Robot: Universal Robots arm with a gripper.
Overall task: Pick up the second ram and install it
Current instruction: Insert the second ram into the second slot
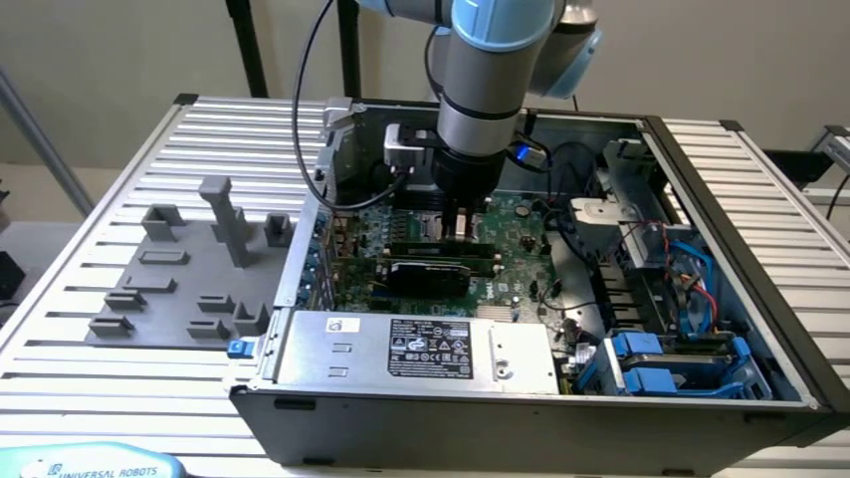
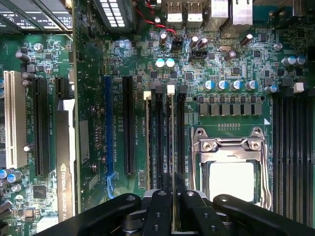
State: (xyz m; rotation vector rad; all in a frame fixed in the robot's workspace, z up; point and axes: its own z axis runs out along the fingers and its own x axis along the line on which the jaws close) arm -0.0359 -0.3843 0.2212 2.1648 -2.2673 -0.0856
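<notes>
Green second ram (image 2: 169, 142) — between jaws

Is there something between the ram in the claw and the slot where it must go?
Nothing visible. In the wrist view the claw holds the ram edge-on, in line with the slots on the motherboard. Whether it is seated already cannot be told.

card (image 2: 65, 162): "NVIDIA QUADRO" | blue plate (image 1: 80, 465): "UNIVERSAL ROBOTS"
</notes>
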